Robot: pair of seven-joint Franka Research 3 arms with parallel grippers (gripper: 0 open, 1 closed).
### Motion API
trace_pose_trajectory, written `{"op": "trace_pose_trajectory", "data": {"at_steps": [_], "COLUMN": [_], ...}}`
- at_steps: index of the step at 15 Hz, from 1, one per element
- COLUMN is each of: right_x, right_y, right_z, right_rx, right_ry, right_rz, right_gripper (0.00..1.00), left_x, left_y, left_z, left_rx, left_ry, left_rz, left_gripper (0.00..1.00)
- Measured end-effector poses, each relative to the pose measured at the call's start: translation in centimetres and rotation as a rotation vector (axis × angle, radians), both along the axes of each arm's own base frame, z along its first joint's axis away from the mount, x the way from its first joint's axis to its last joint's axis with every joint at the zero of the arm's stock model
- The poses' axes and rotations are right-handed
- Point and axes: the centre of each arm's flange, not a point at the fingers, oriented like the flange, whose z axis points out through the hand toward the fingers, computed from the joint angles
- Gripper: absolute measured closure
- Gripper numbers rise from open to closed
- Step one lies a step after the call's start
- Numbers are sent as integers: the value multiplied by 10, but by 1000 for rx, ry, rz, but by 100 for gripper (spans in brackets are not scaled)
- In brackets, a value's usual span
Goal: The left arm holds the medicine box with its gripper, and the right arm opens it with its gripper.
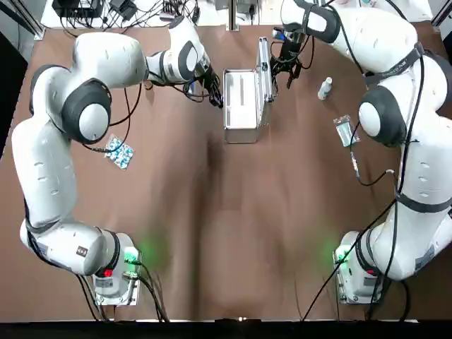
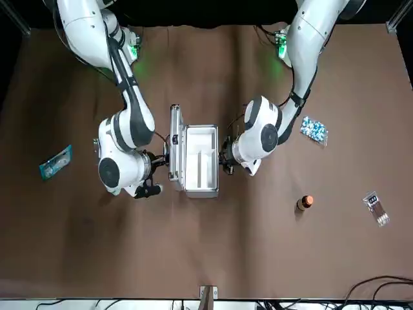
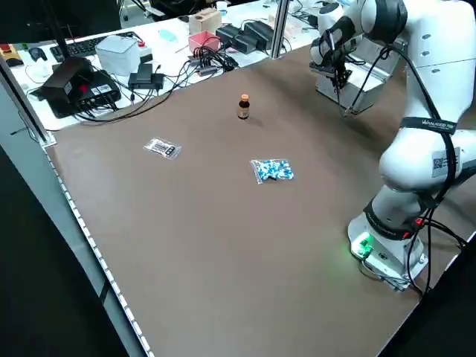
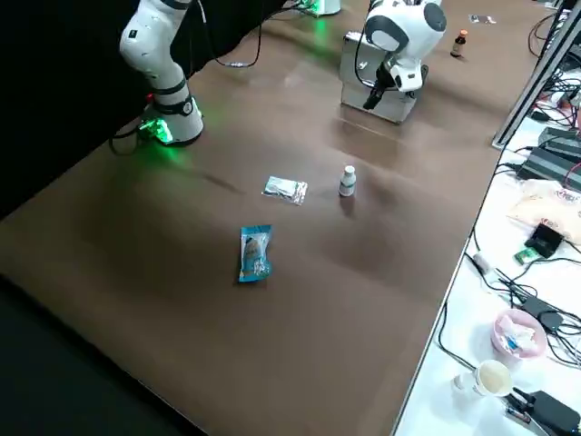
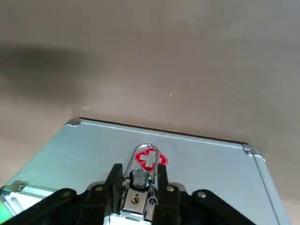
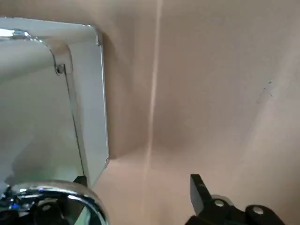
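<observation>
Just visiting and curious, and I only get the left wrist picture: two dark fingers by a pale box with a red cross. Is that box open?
Observer: Yes. From overhead the medicine box lies open, its lid standing upright along the box's edge on the robot's right.
Operator: Where's the other arm?
Observer: The right gripper sits just beyond that lid, fingers open.

Left jaws clamped (right jaws spread)
</observation>
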Motion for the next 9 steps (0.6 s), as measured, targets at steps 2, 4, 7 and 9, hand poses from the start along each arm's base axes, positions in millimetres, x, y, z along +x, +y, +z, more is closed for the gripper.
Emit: {"op": "trace_pose_trajectory", "data": {"at_steps": [2,4,7,9], "right_x": [0,1,5,6], "right_y": [-1,-6,-20,-30], "right_z": [-1,-6,-15,-20], "right_rx": [17,45,74,120], "right_ry": [10,26,55,90], "right_rz": [-4,-5,-13,-17], "right_gripper": [2,2,2,2], "left_x": [2,3,6,6], "left_y": [1,2,3,2], "left_z": [2,3,7,9], "left_rx": [-1,-2,-5,-6], "left_ry": [-4,-8,-17,-18], "left_rz": [3,5,9,8], "left_gripper": [57,56,51,51]}}
